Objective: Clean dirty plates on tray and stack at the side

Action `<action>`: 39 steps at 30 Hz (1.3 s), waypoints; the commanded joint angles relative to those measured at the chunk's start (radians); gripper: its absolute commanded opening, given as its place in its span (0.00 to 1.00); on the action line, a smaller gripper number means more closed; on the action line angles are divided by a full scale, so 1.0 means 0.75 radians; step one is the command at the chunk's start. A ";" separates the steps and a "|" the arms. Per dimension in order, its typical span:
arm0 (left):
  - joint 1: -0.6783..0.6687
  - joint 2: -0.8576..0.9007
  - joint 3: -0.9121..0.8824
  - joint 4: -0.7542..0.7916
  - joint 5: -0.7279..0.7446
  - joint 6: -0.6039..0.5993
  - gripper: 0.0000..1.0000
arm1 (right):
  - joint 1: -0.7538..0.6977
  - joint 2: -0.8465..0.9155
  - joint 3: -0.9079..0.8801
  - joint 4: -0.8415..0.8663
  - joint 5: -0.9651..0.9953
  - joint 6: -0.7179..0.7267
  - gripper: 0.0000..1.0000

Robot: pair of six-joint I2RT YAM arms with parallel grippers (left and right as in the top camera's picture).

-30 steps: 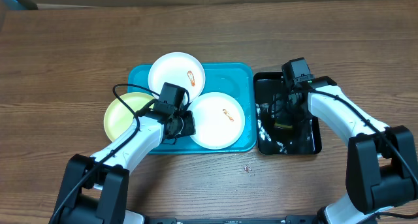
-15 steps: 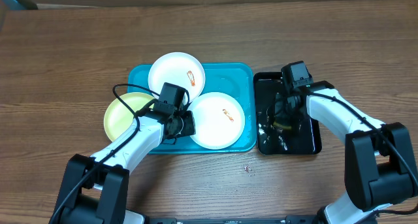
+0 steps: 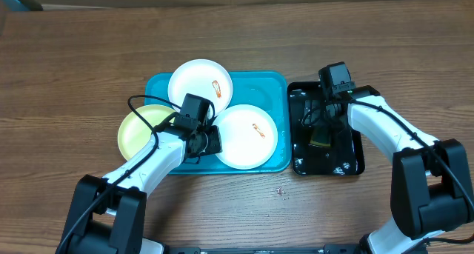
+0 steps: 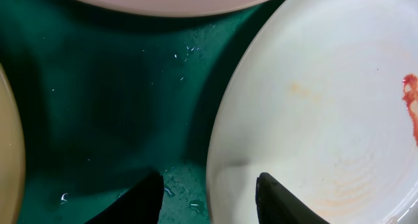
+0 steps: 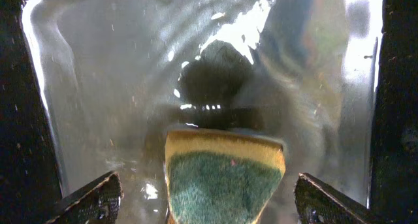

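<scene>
The turquoise tray (image 3: 261, 84) holds two white plates, one at the back (image 3: 198, 82) and one at the front (image 3: 248, 138), each with an orange-red smear. A pale yellow-green plate (image 3: 139, 129) overlaps the tray's left edge. My left gripper (image 3: 209, 141) is open low over the tray. In the left wrist view the left gripper (image 4: 209, 201) straddles the front plate's (image 4: 326, 106) left rim, one finger over the wet tray (image 4: 98, 106), the other over the plate. My right gripper (image 3: 323, 129) is open over a yellow-green sponge (image 5: 225, 178).
A glossy black tray (image 3: 348, 162) with water stands right of the turquoise tray, and the sponge (image 3: 321, 141) lies in it. Small crumbs (image 3: 280, 189) lie on the wooden table in front of the trays.
The right gripper shifted a little over the sponge in the black tray and opened wider. The left arm and the plates have not moved.
</scene>
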 commanded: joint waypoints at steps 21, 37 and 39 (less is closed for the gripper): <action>-0.009 0.008 -0.006 0.006 0.005 0.007 0.55 | -0.005 -0.023 0.141 -0.217 -0.006 0.007 0.80; -0.009 0.009 -0.006 0.015 -0.045 0.006 0.18 | -0.005 -0.021 -0.057 -0.127 -0.109 0.037 0.86; -0.009 0.009 -0.006 0.015 -0.045 0.006 0.15 | -0.005 -0.021 -0.057 -0.126 -0.159 0.036 1.00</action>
